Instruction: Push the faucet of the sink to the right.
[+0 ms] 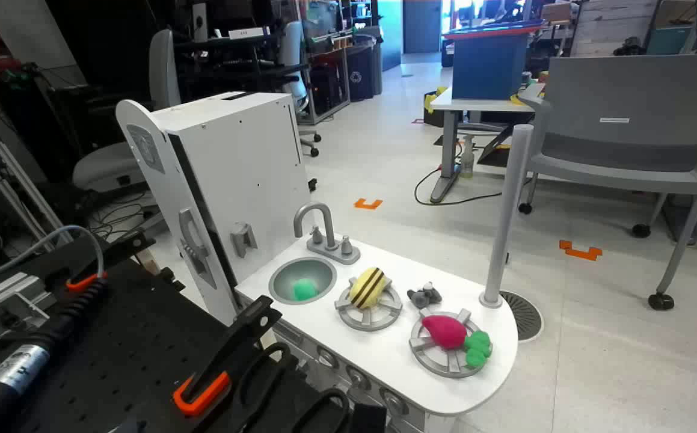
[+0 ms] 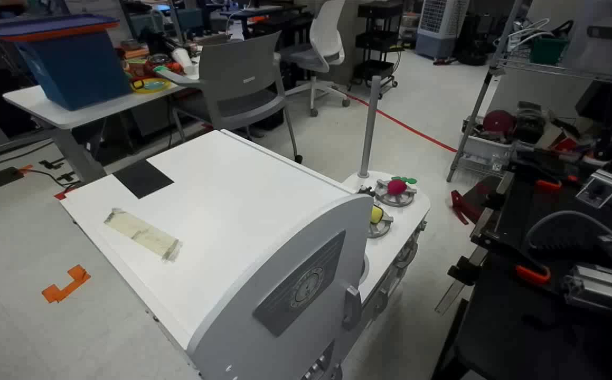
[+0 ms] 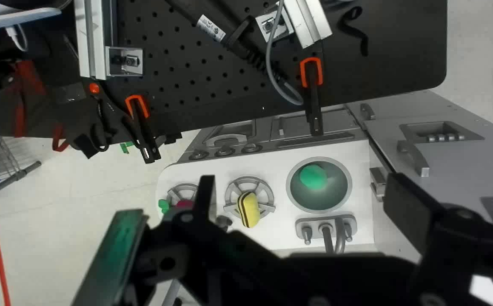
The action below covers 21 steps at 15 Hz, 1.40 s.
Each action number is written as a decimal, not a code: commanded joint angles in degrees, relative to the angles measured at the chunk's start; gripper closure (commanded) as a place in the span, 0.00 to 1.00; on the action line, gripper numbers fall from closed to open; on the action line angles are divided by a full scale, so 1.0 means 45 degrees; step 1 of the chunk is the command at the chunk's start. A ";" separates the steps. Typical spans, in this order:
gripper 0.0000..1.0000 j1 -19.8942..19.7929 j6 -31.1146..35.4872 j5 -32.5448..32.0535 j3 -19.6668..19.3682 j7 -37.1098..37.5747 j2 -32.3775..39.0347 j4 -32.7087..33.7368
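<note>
- pale floor (image 1: 396,150) spreads behind in both exterior views; no arm shows in either.
- white cabinet (image 2: 242,200), centre of an exterior view: a wide approach could bump it.
- countertop (image 1: 384,355), lower middle of an exterior view: its depth below the gripper (image 3: 301,195) is hard to judge, so a descent might strike it.
- gripper, bottom of the wrist view: fingers (image 3: 408,208) well apart, holding nothing.
- faucet (image 1: 329,231), middle of an exterior view, upright just behind the sink (image 3: 327,195): too low a push may snag a handle (image 1: 346,245). the gripper covers its top in the wrist view; the white cabinet hides it in an exterior view.
- yellow striped toy (image 1: 367,288), right of the sink in an exterior view: an overlong sweep might knock it.
</note>
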 commanded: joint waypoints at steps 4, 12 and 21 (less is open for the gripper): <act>0.00 0.0089 -0.0017 -0.0076 -0.0090 0.0057 0.0025 0.0043; 0.00 -0.2241 0.3745 -0.0931 0.1104 0.1214 0.4989 0.1715; 0.00 -0.6145 0.7182 -0.8522 0.2735 0.8525 1.1940 0.4741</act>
